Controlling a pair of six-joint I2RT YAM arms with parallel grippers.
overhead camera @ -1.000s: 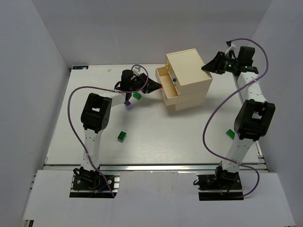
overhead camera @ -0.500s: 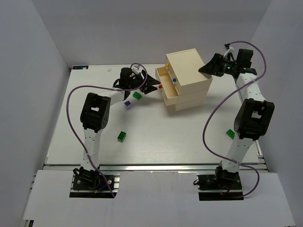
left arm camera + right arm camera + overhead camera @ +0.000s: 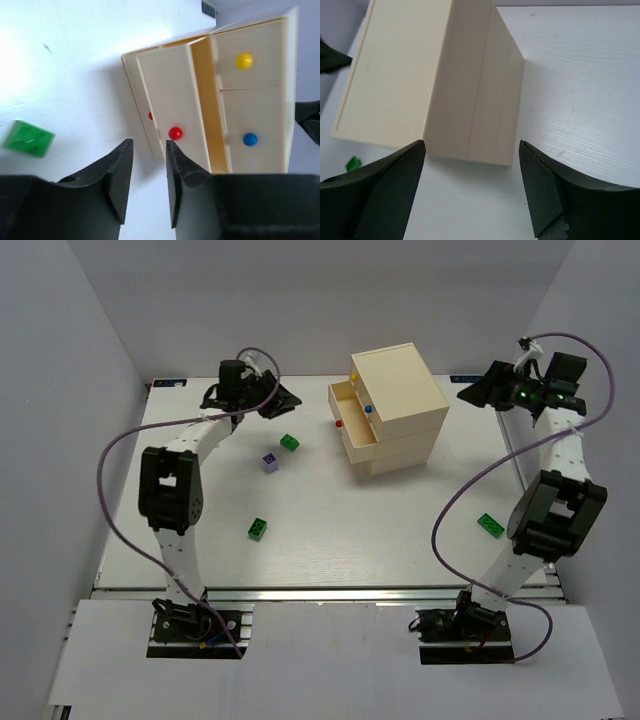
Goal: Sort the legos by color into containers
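Left gripper (image 3: pixel 283 400) and right gripper (image 3: pixel 468 395) flank the chest (image 3: pixel 398 388)

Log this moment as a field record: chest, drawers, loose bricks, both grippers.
chest: cream three-tier chest, upright
open drawer: red-knob drawer, pulled out
loose bricks: far green brick; purple brick; near green brick; right green brick
left gripper: open, empty, facing the drawer fronts
right gripper: open, empty, behind the chest
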